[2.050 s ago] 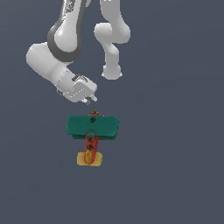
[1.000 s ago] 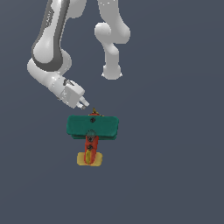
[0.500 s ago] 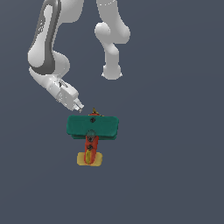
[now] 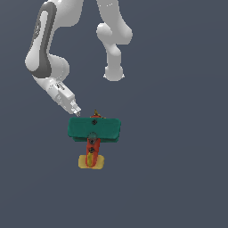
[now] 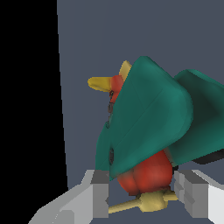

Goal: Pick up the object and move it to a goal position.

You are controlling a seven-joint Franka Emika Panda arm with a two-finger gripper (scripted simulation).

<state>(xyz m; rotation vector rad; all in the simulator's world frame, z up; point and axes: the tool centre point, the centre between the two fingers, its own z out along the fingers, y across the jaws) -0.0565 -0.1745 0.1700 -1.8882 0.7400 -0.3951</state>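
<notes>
Approach step: hand [image 4: 76, 111] open, empty, fingers beside wing corner of toy airplane [image 4: 94, 129], which lies flat on worktop [image 4: 178, 178]; next req. lower, centre on fuselage, close.

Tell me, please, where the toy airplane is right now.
In the exterior view, the toy airplane lies on the grey floor just below centre, the gripper hovering at the upper left corner of its teal wing.

So the end effector [image 4: 77, 112] sits right at about 10 o'clock off the toy airplane's [image 4: 94, 129] wing in the exterior view, nose toward 12.
</notes>
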